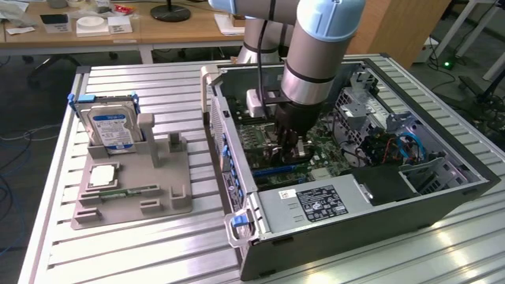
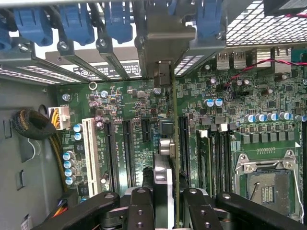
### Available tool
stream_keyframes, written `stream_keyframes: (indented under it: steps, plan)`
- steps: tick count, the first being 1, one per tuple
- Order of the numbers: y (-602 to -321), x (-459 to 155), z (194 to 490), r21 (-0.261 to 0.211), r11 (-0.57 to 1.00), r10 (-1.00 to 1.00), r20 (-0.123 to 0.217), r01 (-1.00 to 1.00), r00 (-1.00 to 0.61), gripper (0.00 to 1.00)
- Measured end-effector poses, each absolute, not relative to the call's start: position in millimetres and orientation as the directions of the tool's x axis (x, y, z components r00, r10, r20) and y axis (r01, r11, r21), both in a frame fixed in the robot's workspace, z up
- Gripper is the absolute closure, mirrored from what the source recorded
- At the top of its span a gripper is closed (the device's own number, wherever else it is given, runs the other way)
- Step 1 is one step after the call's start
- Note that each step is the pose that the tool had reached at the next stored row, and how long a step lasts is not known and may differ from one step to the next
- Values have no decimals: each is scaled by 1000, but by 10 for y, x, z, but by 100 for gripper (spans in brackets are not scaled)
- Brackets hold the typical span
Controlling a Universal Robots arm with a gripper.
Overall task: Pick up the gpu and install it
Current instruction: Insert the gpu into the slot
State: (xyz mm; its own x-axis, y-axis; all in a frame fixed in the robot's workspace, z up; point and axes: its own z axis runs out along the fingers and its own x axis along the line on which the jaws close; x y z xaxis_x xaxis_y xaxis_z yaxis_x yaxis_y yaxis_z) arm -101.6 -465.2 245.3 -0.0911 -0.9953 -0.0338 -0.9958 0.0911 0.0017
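This looks like a robotics lab. A ribbed aluminium bench (image 1: pixel 158 248) carries an open computer case (image 1: pixel 442 201), and a robot arm (image 1: pixel 316 53) reaches down into it. Just beside the case stands a grey fixture (image 1: pixel 158 207) holding loose computer parts. Behind the case run wooden desks (image 1: pixel 181 35) strewn with papers and boxes, and cables (image 1: pixel 12 139) trail on the floor beyond the fixture.
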Motion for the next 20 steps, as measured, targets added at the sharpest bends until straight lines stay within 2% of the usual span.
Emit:
stream_keyframes:
  steps: [20]
  plan:
    - [-4651, -1026, 2358, 2, 91, -995, -34, -996, -91, 72]
